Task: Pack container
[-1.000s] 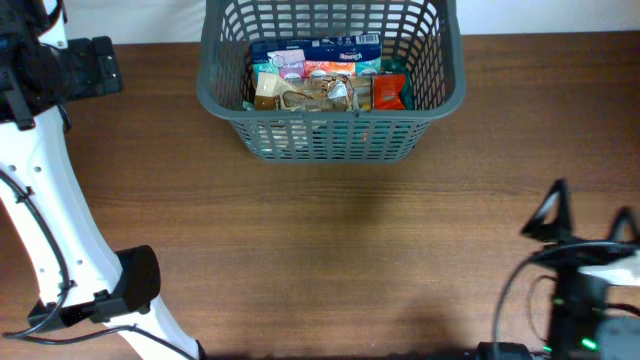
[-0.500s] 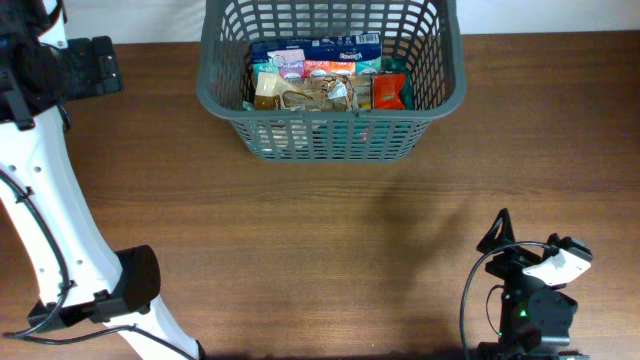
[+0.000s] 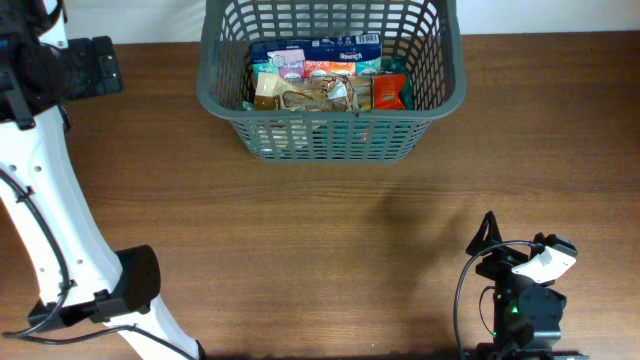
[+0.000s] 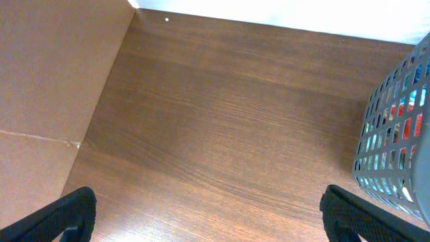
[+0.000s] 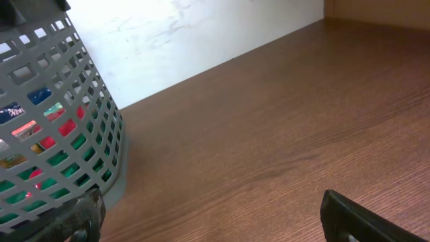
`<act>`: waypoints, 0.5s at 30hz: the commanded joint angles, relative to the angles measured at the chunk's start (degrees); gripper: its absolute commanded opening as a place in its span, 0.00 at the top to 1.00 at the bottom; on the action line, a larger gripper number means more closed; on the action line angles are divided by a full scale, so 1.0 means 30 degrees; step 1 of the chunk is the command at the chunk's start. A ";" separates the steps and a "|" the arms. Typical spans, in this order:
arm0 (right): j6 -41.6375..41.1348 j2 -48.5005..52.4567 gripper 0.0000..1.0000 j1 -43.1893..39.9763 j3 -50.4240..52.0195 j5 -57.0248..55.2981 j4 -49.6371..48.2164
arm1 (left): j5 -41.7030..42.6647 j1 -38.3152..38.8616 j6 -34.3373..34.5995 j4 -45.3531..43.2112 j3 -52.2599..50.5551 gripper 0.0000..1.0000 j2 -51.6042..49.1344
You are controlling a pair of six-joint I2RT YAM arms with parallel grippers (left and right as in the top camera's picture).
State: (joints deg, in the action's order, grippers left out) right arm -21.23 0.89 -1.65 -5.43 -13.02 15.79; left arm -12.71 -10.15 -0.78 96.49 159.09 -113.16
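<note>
- Right gripper point(image 3: 514, 242) has come down much closer to the table since a second ago; the left arm and the basket point(image 3: 330, 142) have not shifted.
- From the right gripper the basket lies well ahead and off to the left. In the right wrist view only its slotted side shows, at the left edge.
- Its long axis runs left to right, across the right gripper's line of reach.
- From the left gripper point(image 4: 205, 218) the basket sits near, on the right. That arm looks the closer of the two.
- Right fingers point(image 5: 353, 216) stand wide apart at the bottom corners of the wrist view, with bare wood between them, holding and touching nothing.
- Left fingers point(image 4: 64, 215) are spread just as wide over bare wood, also empty.
- Packets point(image 3: 325, 80) lie inside the basket, far ahead of the right gripper, and I see none loose on the table, so packing seems finished or nearly so.
</note>
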 commanded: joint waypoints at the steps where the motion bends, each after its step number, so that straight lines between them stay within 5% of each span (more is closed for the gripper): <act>1: -0.0226 -0.0233 0.01 0.0204 0.0175 0.0124 -0.0066 | -0.0138 -0.0080 0.0197 0.0015 -0.0058 0.01 -0.0036; 11: -0.0219 -0.0233 0.01 0.0204 0.0175 0.0117 -0.0066 | -0.0146 0.0109 0.0197 0.0007 -0.0459 0.01 0.0393; 15: -0.0219 -0.0233 0.01 0.0204 0.0175 0.0117 -0.0066 | -0.0138 0.1129 0.0197 -0.0007 -0.4204 0.01 0.2907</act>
State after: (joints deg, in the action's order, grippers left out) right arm -21.26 0.89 -1.65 -5.43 -12.99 15.79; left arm -12.75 -9.15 -0.78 96.20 153.64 -110.67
